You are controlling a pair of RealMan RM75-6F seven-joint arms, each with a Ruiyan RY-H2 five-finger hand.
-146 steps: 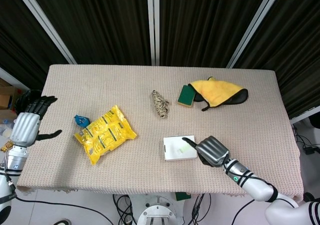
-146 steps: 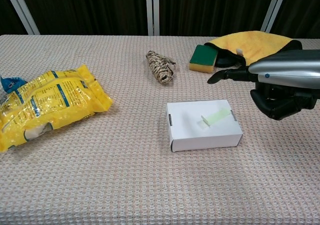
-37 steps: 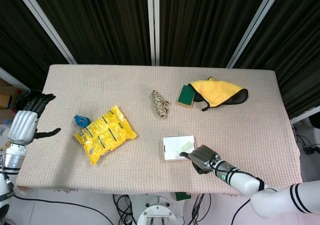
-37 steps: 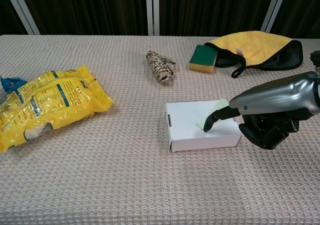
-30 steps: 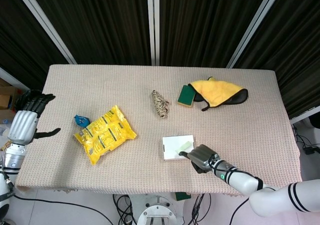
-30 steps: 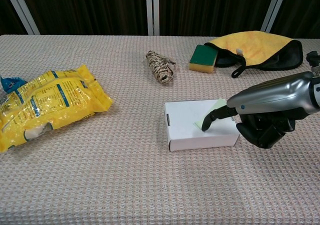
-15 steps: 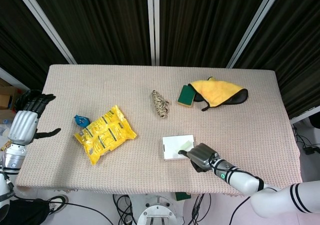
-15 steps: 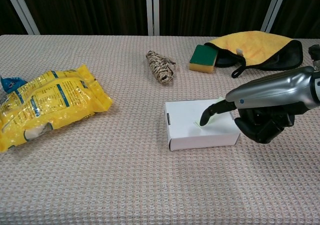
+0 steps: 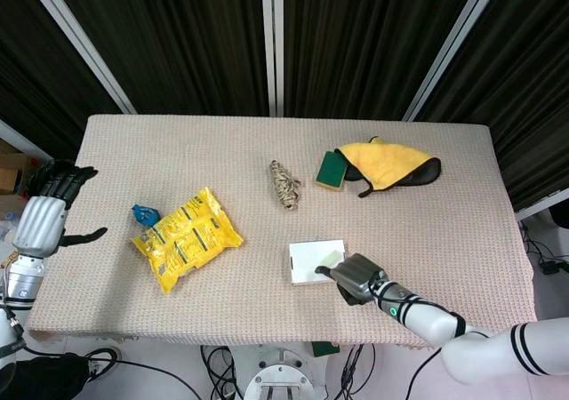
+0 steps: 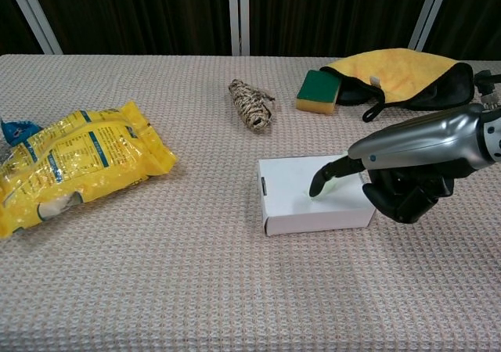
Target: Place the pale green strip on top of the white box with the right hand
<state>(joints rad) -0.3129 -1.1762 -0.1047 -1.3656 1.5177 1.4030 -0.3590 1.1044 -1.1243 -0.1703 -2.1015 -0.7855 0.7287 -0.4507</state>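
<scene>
The white box (image 9: 311,263) (image 10: 301,195) lies near the table's front edge, right of centre. The pale green strip (image 9: 330,259) (image 10: 335,172) rests on the box's top toward its right side, mostly covered in the chest view. My right hand (image 9: 356,279) (image 10: 407,176) is at the box's right end. One dark finger (image 10: 325,177) stretches over the box and presses on the strip, while the other fingers are curled under. My left hand (image 9: 49,210) hovers off the table's left edge with fingers apart, holding nothing.
A yellow snack bag (image 9: 187,237) (image 10: 74,164) and a small blue item (image 9: 144,213) lie at the left. A ball of twine (image 9: 284,185) (image 10: 252,105) sits mid-table. A green sponge (image 9: 331,170) (image 10: 318,91) and a yellow-and-black cloth (image 9: 387,164) (image 10: 399,70) lie at the back right.
The right hand came down from beside the box and laid a finger on the strip; over the last second that finger slid left along the box top. The left hand stayed put.
</scene>
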